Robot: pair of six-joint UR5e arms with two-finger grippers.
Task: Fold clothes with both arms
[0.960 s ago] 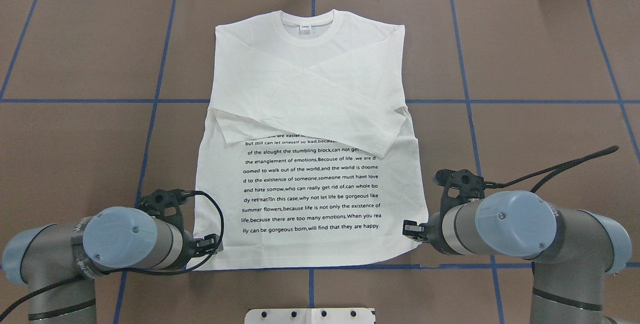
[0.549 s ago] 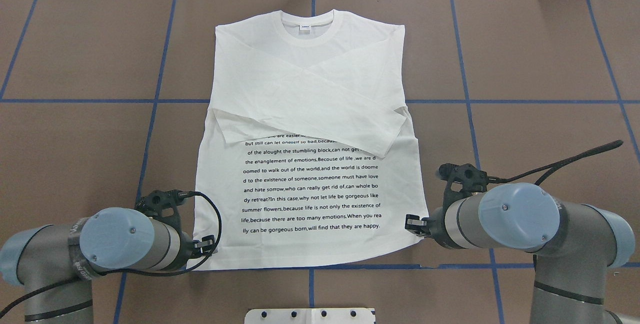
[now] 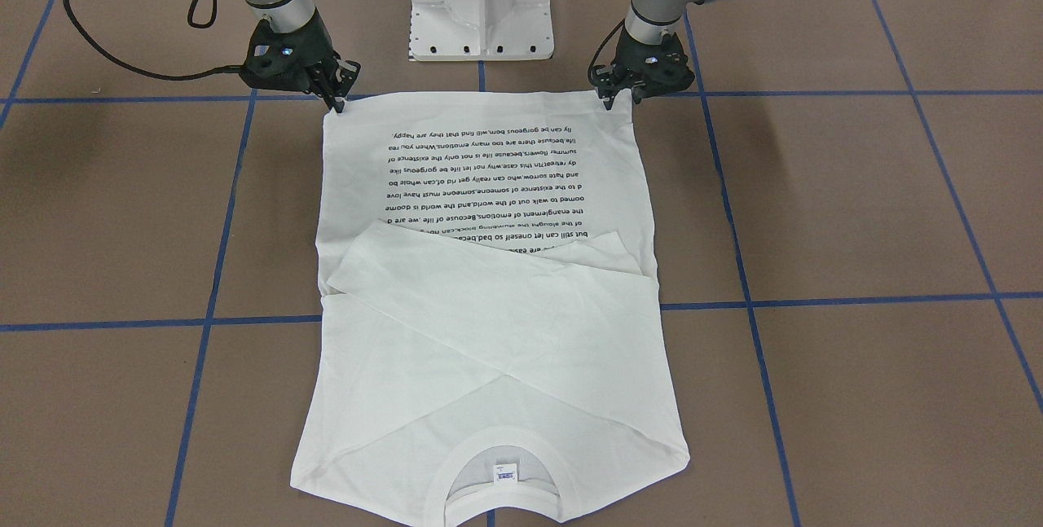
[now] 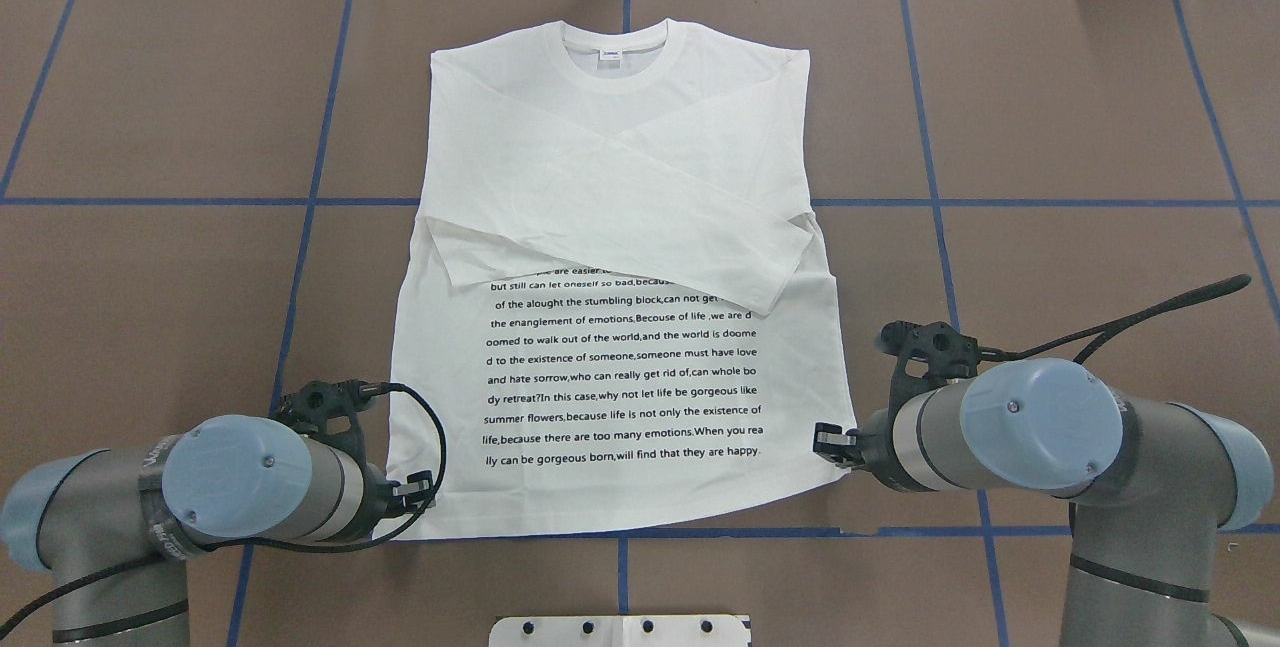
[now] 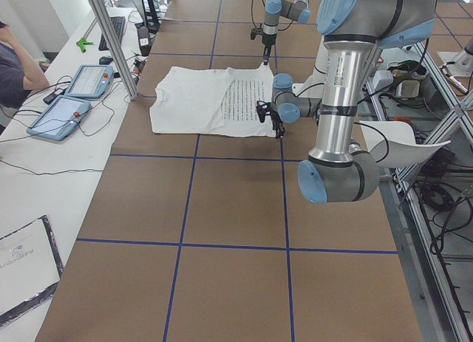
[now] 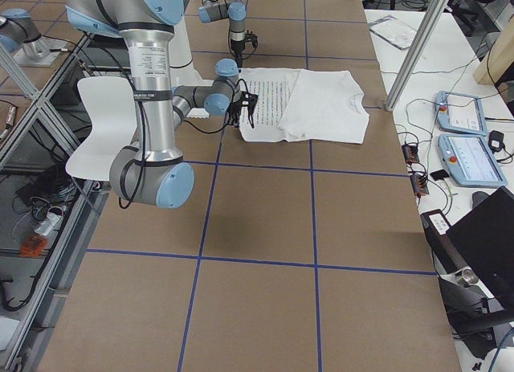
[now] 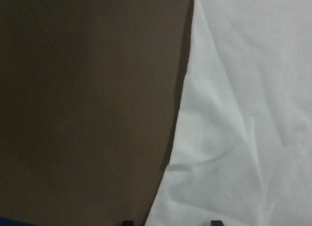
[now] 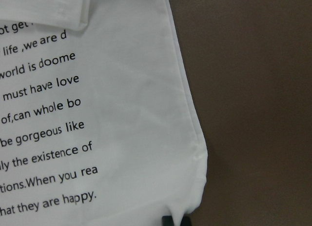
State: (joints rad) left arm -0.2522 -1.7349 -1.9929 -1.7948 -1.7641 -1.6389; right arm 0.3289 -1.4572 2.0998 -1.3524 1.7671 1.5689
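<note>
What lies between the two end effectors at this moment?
The T-shirt hem, with printed text beside it, runs from the left end effector to the right end effector, seen in the overhead view.

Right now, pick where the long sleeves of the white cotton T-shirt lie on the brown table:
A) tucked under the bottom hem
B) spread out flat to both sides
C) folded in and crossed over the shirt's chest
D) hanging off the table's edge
C: in the overhead view, both sleeves lie folded inward and crossed over the chest of the white cotton T-shirt.
</note>
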